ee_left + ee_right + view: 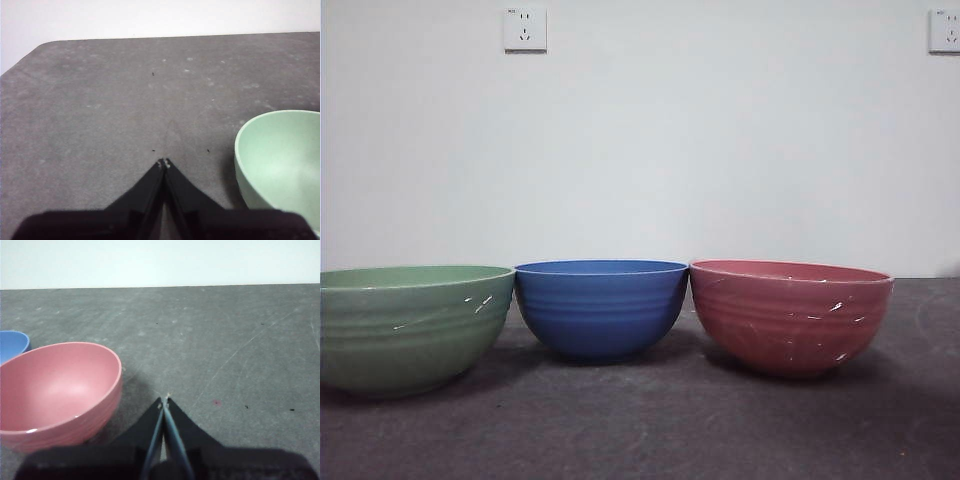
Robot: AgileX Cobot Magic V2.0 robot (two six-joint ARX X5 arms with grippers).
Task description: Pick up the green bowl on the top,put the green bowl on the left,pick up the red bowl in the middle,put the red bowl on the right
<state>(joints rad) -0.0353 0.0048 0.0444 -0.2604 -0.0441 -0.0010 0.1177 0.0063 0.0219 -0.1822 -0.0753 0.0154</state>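
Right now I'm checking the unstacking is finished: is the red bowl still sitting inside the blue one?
No, the red bowl stands on the table by itself, beside the blue bowl in the middle.

My front camera sits low at table (650, 430) height, looking level at 3 bowls well in front of the wall (720, 150). Each wrist camera looks down over its own jaws across the table. The left wrist shares the green bowl (280, 160) with the front; the right shares the red bowl (57, 390).
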